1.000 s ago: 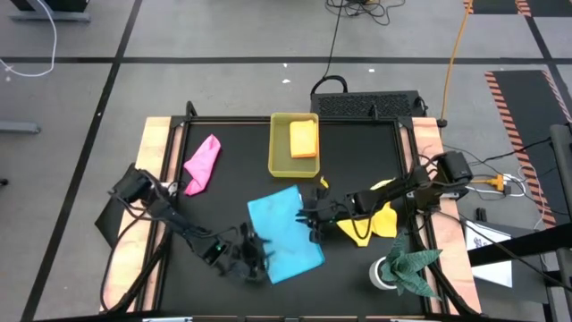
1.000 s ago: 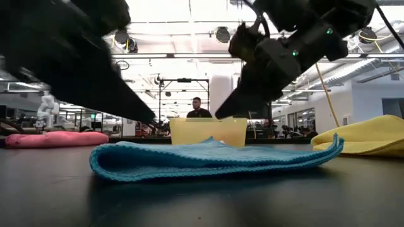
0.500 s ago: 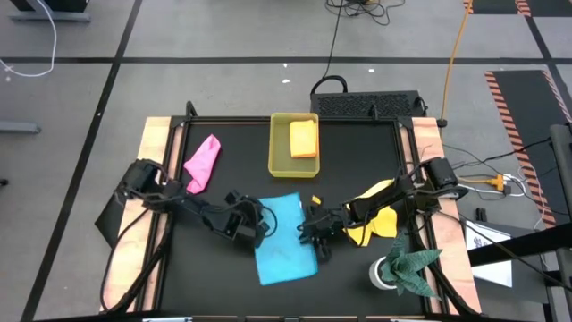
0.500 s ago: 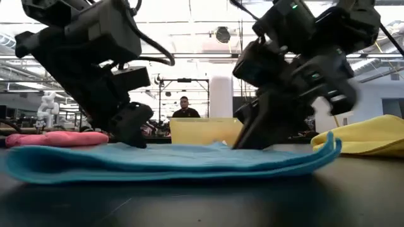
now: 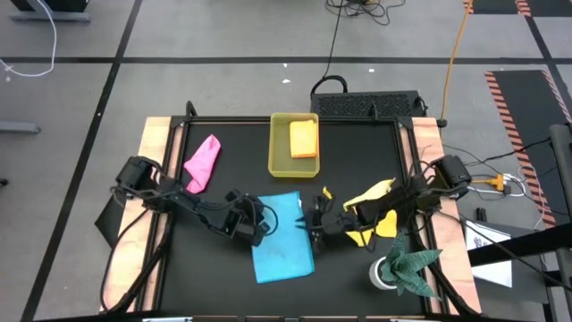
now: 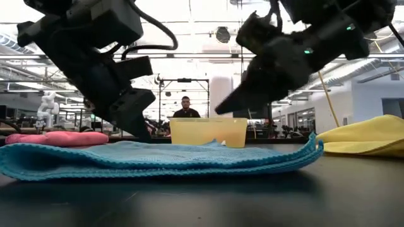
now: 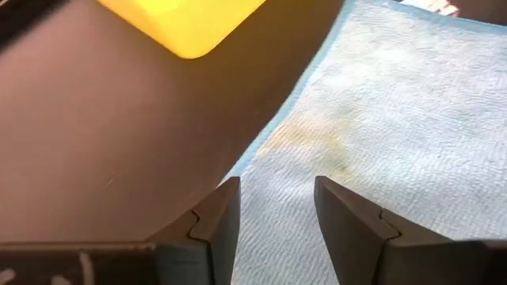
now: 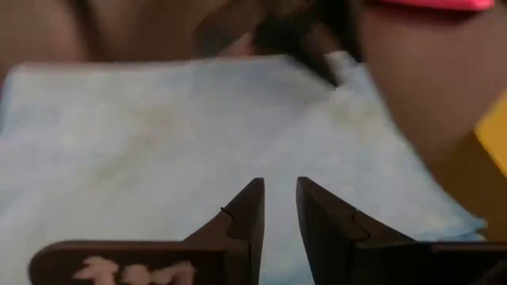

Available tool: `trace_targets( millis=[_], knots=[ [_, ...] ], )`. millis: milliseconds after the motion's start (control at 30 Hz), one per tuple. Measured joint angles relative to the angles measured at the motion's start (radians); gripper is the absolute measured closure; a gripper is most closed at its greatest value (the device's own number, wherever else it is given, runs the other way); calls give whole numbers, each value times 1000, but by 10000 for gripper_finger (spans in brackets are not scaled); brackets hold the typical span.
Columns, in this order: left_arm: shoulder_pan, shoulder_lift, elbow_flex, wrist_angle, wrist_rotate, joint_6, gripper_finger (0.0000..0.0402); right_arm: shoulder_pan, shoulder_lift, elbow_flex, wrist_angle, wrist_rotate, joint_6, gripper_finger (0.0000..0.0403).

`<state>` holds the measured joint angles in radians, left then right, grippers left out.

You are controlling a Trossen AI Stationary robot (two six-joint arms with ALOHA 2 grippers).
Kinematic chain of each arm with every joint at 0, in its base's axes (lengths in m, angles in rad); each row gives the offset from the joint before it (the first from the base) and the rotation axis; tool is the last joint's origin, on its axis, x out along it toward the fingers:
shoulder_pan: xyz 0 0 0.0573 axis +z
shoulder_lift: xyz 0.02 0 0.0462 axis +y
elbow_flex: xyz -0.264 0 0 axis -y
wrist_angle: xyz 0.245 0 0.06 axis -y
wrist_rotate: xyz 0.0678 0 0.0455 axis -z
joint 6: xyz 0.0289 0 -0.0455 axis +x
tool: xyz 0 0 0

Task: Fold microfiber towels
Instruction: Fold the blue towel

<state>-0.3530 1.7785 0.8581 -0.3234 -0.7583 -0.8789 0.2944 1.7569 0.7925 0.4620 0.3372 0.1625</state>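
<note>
Black matting covered the table [image 5: 223, 143], which had bare wooden strips along its left and right edges and stood on a grey floor crossed by cables. Beyond the far edge, the low view showed a bright workshop hall with a person [image 6: 185, 108] standing behind the yellow tray [image 5: 279, 156].

The light blue towel [image 5: 282, 237] lay flat near the middle of the table toward the near edge, folded over on itself, with its doubled edge visible in the low view. The left gripper [image 5: 260, 221] hung at the towel's left edge, its fingers [image 7: 215, 218] spread with a clear gap and nothing between them; the left wrist view showed blue cloth directly below them. The right gripper [image 5: 315, 226] hung at the towel's right edge, raised off the cloth in the low view, its fingers [image 8: 247, 210] parted by a narrow gap and empty.

The pink towel [image 5: 203, 163] lay crumpled near the left edge toward the far side. The orange towel [image 5: 304, 139] sat folded inside the yellow tray at the middle of the far edge. The yellow towel [image 5: 374, 215] lay bunched toward the right edge, partly under the right arm. A green potted plant sat at the near right corner.
</note>
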Motion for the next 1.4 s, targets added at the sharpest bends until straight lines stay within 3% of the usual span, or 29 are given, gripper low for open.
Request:
trace_targets(
  millis=[200,433,633,700,833,933,1067,1233,1400],
  knots=[
    [8,30,-7,61,103,34,238,-79,86,0,91,-25,43,337],
    [18,42,-23,73,14,80,238,-180,170,2,87,-22,114,337],
    [-6,-56,-18,80,-1,158,238,-190,135,-1,52,196,122,352],
    [-37,-88,-15,97,1,167,238,-170,95,0,48,212,82,359],
    [-117,-126,-17,110,24,201,238,-116,36,0,13,99,17,366],
    [-171,-116,-25,137,94,227,238,-78,14,1,16,-71,-11,366],
    [-218,-53,-67,317,225,278,238,-33,13,1,-17,-278,-53,367],
    [-260,47,-88,533,368,403,238,-3,22,1,-140,-313,-52,367],
    [-268,23,-86,483,366,488,238,21,45,1,-152,-316,-2,367]
  ],
)
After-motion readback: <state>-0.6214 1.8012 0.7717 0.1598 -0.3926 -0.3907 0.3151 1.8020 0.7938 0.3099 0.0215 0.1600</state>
